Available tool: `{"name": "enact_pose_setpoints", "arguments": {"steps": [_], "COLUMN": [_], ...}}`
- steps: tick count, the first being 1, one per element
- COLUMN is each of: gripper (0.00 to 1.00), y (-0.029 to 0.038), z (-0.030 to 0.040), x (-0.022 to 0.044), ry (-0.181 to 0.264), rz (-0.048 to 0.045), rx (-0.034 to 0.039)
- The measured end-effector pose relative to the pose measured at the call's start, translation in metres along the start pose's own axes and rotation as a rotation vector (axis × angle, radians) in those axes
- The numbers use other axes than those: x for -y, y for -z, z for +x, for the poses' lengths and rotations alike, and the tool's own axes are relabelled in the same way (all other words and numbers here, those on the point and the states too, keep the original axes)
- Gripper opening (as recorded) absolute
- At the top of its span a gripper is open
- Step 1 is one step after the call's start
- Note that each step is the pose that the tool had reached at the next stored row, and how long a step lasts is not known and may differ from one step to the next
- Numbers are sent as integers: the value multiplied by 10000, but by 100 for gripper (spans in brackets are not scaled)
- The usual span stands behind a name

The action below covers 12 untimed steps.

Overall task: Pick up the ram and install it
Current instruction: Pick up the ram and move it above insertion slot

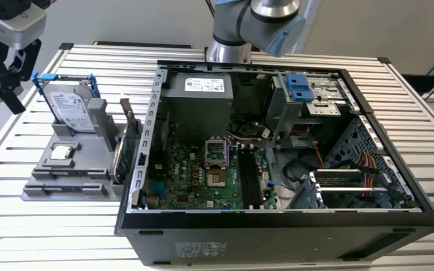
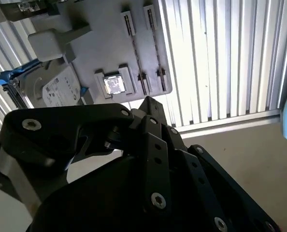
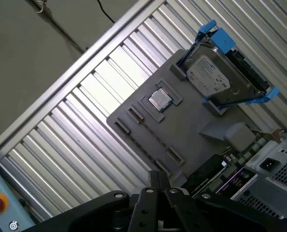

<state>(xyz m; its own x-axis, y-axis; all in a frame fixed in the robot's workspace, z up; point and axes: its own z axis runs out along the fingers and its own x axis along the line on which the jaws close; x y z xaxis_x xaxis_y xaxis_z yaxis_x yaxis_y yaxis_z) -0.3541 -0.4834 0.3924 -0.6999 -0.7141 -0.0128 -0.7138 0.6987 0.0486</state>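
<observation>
Start at the exterior view's left: your gripper (image 1: 9,99) hangs high above the left side of the slatted table (image 1: 43,237), well apart from the open computer case (image 1: 277,226). In both wrist views its fingers (image 3: 154,181) look pressed together at the tips, and you can see nothing held between them.

Below and just to the right of the gripper stands the grey parts holder (image 1: 40,195). It carries the hard drive (image 1: 72,110) upright in its blue frame, a processor chip (image 1: 64,151) lying flat in a recess, and two long narrow slots (image 3: 150,133) near its front edge. In the first wrist view those slots run closest to your fingertips. You cannot tell whether the ram sits in them, because each reads as a thin dark line.

Further right, the green card (image 1: 131,149) stands on edge between the holder and the case wall. Inside the case, the motherboard (image 1: 194,180) lies flat with its dark memory slots (image 1: 251,178) beside the processor socket. You cannot tell whether one of them is filled.
</observation>
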Motion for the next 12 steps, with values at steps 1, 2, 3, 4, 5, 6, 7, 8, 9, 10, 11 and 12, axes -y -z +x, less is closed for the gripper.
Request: {"name": "enact_pose_setpoints", "arguments": {"steps": [1,2,3,4,5,6,7,8,9,10,11,12], "gripper": [0,0,0,0,0,0,0,0,0,0,0,0], "y": [0,0,-1,-1,-1,-1,-1,-1,-1,-1,-1,-1], "z": [-1,-2,-3,-4,-5,-7,-9,-9,-10,-10,-11,-12], "x": [-2,-3,-3,-5,-6,-7,-9,-10,-11,-11,-11,-12], "ry": [41,80,127,168,213,255,299,341,387,425,471,515], "rz": [0,-1,-2,-2,-3,-3,-4,-4,-5,-5,-6,-7], "rx": [-2,-4,-6,-8,-10,-12,-14,-16,-19,-21,-23,-25]}}
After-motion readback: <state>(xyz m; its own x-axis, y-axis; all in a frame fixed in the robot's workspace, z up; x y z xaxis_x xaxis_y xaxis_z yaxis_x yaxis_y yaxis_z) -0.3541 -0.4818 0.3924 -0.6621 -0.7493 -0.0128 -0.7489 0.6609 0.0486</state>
